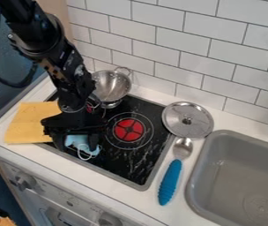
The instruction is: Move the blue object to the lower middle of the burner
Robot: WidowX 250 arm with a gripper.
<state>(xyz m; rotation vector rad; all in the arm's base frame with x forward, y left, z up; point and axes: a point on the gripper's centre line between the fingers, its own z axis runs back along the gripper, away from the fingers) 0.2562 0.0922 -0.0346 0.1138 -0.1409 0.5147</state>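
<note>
Black robot tool (77,143) over the front-left of a black stovetop (133,163); cannot tell whether it grips anything. The blue object (76,140) lies directly below it, left of the red burner (128,129). Yellow cloth (27,123) sits left of the tool.

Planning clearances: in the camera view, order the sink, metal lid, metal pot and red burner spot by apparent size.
Sink, cropped by the edge
Metal lid
Metal pot, partly hidden
Red burner spot

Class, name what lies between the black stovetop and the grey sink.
A blue-handled spoon and, farther back, a metal lid lie there, as the camera view shows.
</note>
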